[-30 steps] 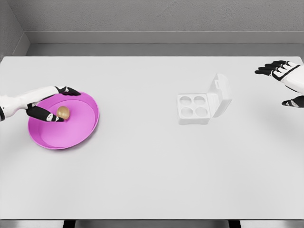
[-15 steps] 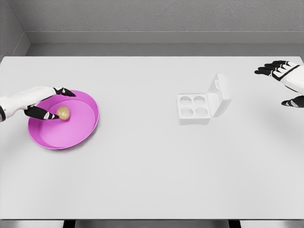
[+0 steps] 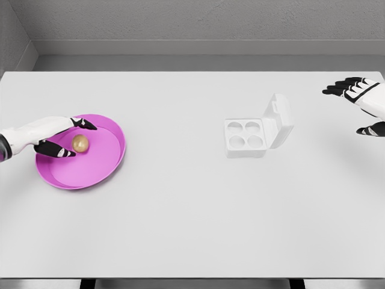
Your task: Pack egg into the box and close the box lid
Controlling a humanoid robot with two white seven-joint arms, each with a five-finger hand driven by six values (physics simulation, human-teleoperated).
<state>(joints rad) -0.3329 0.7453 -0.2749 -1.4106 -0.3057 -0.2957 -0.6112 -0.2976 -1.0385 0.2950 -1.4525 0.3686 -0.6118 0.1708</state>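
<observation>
A brown egg (image 3: 80,142) lies in a shallow magenta plate (image 3: 96,168) on the left of the white table. My left hand (image 3: 71,138) reaches over the plate's left rim, its fingers spread on either side of the egg; whether it touches the egg I cannot tell. A white egg box (image 3: 245,138) with four empty cups stands right of centre, its lid (image 3: 278,122) propped open on the right side. My right hand (image 3: 355,99) hovers open at the far right edge, well apart from the box.
The white table (image 3: 192,211) stretches wide between plate and box. A grey wall runs along the table's far edge.
My left hand has drawn back slightly to the left over the plate rim, its thumb now left of the egg. The egg, the box and the right hand have not moved.
</observation>
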